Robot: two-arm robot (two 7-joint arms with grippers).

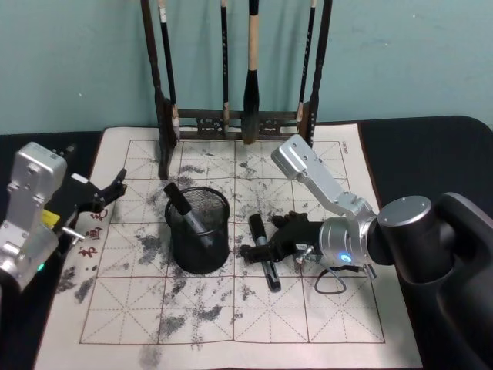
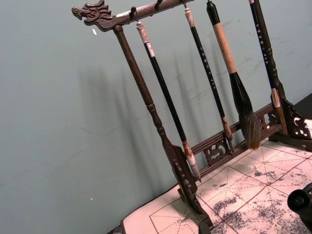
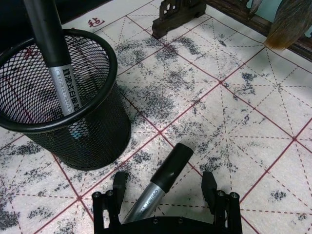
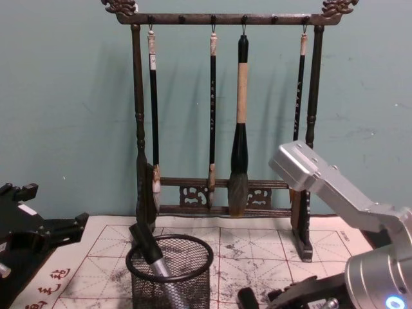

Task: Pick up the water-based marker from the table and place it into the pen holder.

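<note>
The pen holder [image 1: 197, 254], a black wire-mesh cup, stands on the ink-stained practice mat, and one grey-and-black marker [image 1: 185, 206] leans inside it. A second water-based marker [image 1: 263, 250] lies flat on the mat just right of the cup. My right gripper [image 1: 266, 245] is low over it and open; in the right wrist view the marker [image 3: 163, 175] lies between the two fingertips of the gripper [image 3: 164, 184] with a gap on each side, and the pen holder [image 3: 92, 141] is close beside it. My left gripper [image 1: 114, 189] hangs open at the mat's left edge.
A tall dark wooden rack [image 1: 166, 116] with several hanging calligraphy brushes stands at the back of the mat [image 1: 308, 308], in front of a teal wall. The rack [image 4: 138, 129] rises well above the pen holder [image 4: 170, 286]. A black table surface borders the mat on both sides.
</note>
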